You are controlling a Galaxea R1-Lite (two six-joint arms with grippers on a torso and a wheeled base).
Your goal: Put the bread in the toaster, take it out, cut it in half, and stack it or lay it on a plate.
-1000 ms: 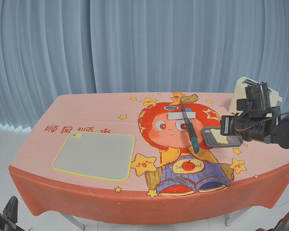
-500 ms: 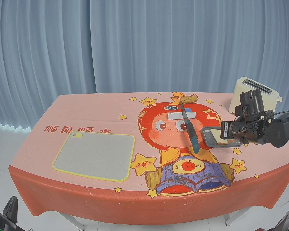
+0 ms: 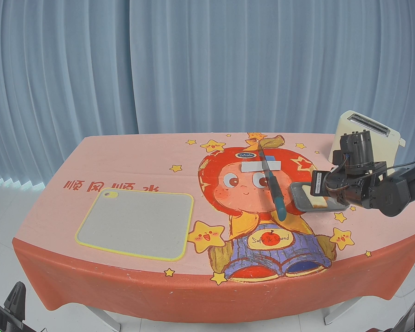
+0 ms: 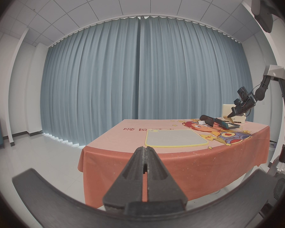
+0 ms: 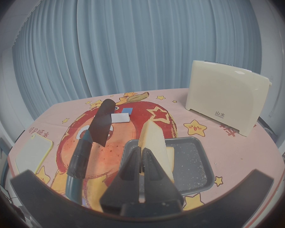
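Though close by on table [image 3: 124, 162], toaster [image 3: 366, 127]: unloaded; toasting, cutting done, plating left.
Tray [image 5: 194, 170]: under bread slice [image 5: 153, 143].
Bread slice: upright, edge pinched.
Right fingers [image 5: 129, 171]: closed on bread slice.
Left fingers [image 4: 134, 171]: closed, empty, off table.

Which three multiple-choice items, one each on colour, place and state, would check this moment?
1. The cutting board has a rim of: A red; B yellow; C blue.
2. The knife lies: A on the table beside the tray; B on the cutting board; C in the tray.
3. The right gripper is: A open; B shut on the knife; C shut on the bread.

Answers: 1 B, the head view shows a yellow edge around the grey board. 2 A, the knife lies between board and tray, close by the tray. 3 C, the right wrist view shows a slice clamped over the tray.
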